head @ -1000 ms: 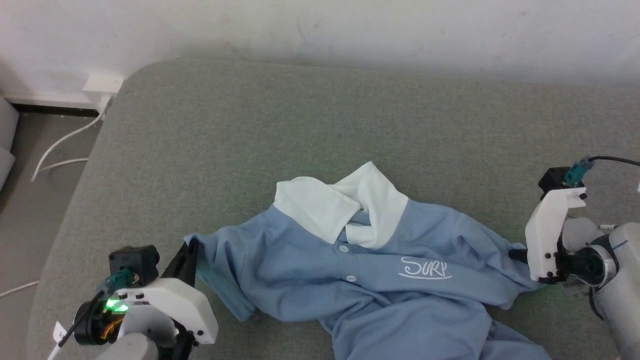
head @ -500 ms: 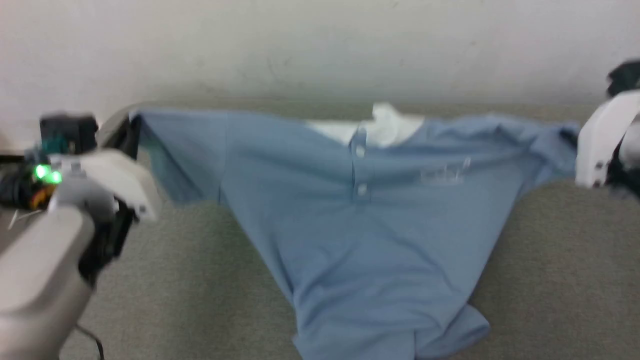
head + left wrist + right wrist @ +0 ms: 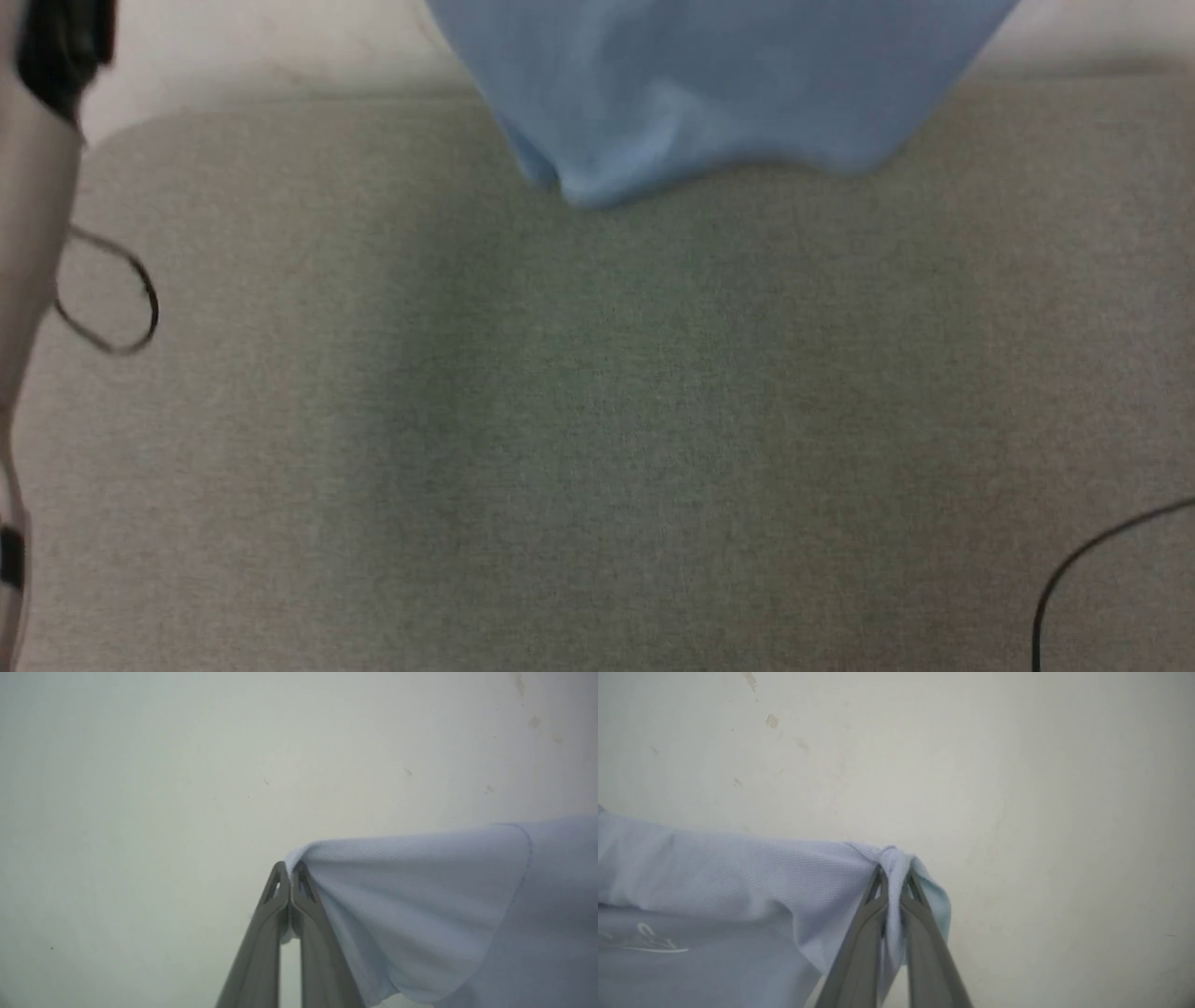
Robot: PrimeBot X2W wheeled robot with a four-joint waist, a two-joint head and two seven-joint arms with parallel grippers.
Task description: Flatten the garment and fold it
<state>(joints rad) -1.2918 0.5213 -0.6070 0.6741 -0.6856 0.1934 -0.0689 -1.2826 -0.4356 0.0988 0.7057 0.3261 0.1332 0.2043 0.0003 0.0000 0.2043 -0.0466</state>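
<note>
Garment: we have the garment up in the air, its light blue lower edge hanging at the top of the head view, blurred, over the far part of the grey cushion.
Left gripper: our left gripper has its fingers pressed together on a fold of blue knit at the tips. The cloth drapes away to that view's right.
Right gripper: our right gripper is pinched tight on a bunched corner of the shirt, a twist of fabric caught between the fingers.
Lettering: we catch the white cursive lettering low at the left of the right wrist view.
Background: a pale, scuffed wall stands behind both grips.
Edges: a pale forearm at the head view's left, and a dark cable at its lower right.
Contact: we cannot tell whether the hem touches the cushion.
</note>
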